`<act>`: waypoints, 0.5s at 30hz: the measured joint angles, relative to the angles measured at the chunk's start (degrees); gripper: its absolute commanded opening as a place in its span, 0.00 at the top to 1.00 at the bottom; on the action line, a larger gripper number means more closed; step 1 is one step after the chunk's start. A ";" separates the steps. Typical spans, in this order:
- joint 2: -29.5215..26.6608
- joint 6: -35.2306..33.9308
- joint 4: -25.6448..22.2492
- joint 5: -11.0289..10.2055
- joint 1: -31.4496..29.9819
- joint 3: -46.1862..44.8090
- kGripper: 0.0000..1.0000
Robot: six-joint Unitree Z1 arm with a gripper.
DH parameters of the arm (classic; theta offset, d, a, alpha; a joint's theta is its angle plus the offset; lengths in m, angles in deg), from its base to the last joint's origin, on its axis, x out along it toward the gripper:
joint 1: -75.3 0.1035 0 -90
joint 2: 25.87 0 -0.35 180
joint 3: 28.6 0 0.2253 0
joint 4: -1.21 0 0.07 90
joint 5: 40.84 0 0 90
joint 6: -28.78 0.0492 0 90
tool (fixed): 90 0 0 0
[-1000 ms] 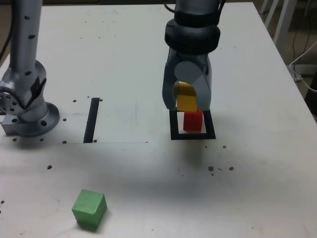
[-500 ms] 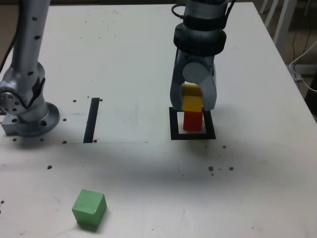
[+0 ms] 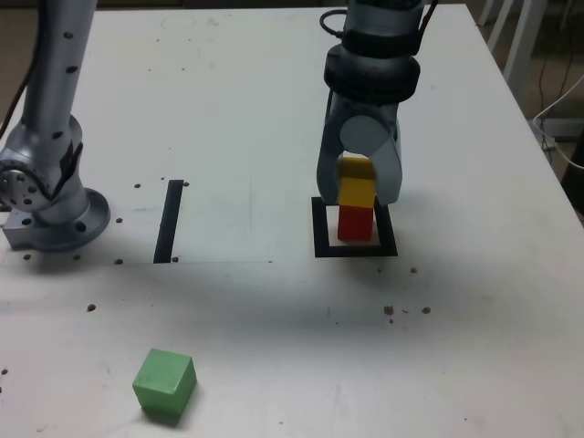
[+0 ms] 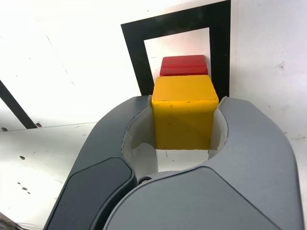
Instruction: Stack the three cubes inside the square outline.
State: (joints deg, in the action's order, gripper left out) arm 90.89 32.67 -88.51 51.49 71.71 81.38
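The red cube (image 3: pixel 356 224) stands inside the square outline (image 3: pixel 321 248) on the white table. Just above it is the yellow cube (image 3: pixel 355 189), with my gripper (image 3: pixel 358 187) shut on its sides. In the wrist view the yellow cube (image 4: pixel 183 112) fills the gap between the grey fingers (image 4: pixel 249 143), and the red cube (image 4: pixel 183 65) shows just beyond it inside the square outline (image 4: pixel 134 45). The green cube (image 3: pixel 164 383) lies alone near the table's front edge, at the exterior view's left.
The arm's grey base (image 3: pixel 50 205) stands at the exterior view's left. A narrow black strip (image 3: pixel 169 221) lies between the base and the outline. Small dark specks dot the table. The table's far right edge borders chair legs and cables.
The gripper with the yellow cube has shifted slightly to the exterior view's right and settled over the red cube. The green cube has not moved.
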 measured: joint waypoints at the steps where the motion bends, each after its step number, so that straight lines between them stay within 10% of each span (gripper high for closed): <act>1: 0.02 0.02 0.00 0.05 0.00 -0.07 0.81; 15: 0.23 0.24 0.30 0.13 0.00 -1.01 0.81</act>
State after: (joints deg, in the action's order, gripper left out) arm 91.12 32.91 -88.21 51.62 71.71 80.37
